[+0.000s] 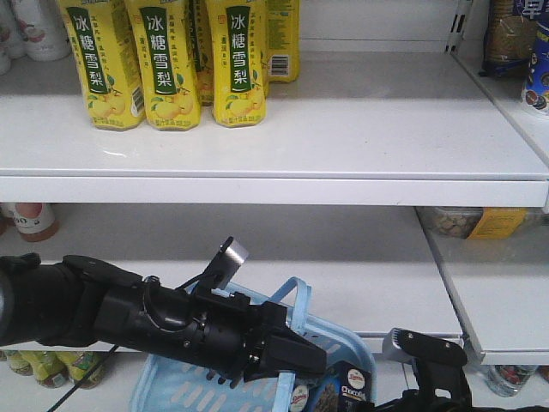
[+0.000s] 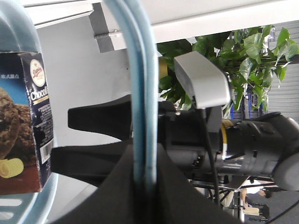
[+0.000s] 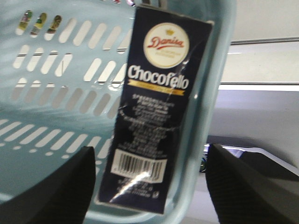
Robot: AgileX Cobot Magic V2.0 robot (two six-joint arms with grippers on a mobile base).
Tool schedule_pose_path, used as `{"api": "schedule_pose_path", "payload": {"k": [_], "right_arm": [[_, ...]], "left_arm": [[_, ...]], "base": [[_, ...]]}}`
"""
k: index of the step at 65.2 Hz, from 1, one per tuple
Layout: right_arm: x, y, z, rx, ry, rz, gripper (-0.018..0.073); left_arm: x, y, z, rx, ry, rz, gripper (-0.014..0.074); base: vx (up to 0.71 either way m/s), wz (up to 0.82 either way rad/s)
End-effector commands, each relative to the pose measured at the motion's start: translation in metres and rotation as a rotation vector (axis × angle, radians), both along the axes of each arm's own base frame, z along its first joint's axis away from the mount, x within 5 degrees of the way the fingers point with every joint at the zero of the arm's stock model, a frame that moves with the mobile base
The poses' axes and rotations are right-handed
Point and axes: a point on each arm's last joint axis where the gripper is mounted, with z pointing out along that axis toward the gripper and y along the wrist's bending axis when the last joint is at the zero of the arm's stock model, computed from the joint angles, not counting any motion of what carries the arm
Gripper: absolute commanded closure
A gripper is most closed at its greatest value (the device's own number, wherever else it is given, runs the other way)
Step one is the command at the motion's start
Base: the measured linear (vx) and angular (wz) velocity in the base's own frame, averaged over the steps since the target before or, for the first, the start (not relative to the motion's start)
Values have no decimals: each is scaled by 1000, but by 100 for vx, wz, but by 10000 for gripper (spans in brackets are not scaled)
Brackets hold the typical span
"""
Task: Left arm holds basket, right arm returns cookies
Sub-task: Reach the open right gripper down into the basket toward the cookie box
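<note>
The light blue basket [image 1: 171, 388] hangs in front of the lower shelf. My left gripper [image 1: 290, 356] is shut on its arched handle [image 2: 140, 93], which runs straight up between the jaws of the left gripper [image 2: 145, 156]. The dark navy cookies box [image 3: 154, 107] stands upright at the basket's right corner, against the rim [image 3: 205, 140]. My right gripper [image 3: 149, 186] is open, one finger on each side of the box's lower end and apart from it. From the front, the cookies [image 1: 347, 384] show just left of the right arm [image 1: 429, 356].
Yellow drink cartons [image 1: 171, 60] stand at the back left of the upper shelf [image 1: 274, 189]. Jars [image 1: 510, 39] sit on the right-hand shelf, a bottle [image 1: 34, 221] at the left of the middle shelf, and small bottles [image 1: 43, 365] below the left arm.
</note>
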Motion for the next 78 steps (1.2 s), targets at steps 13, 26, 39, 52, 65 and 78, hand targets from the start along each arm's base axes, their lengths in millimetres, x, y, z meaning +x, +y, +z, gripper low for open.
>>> {"api": "schedule_pose_path", "payload": {"k": [13, 26, 39, 52, 65, 78], "right_arm": [[10, 5, 9, 22, -69, -10, 69], [16, 11, 17, 45, -89, -5, 69], [20, 12, 20, 52, -121, -17, 69], [21, 12, 20, 54, -135, -24, 69], [23, 12, 22, 60, -158, -39, 69], [24, 13, 15, 42, -132, -44, 69]], "left_arm": [[0, -2, 27, -109, -48, 8, 603], [0, -2, 27, -109, -48, 8, 603], [0, -2, 27, -110, -47, 9, 603], [0, -2, 27, -110, -47, 9, 603], [0, -2, 27, -110, -47, 9, 603], [0, -2, 27, -110, -47, 9, 603]], "base": [[0, 0], [0, 0], [0, 0], [0, 0], [0, 0], [0, 0]]}}
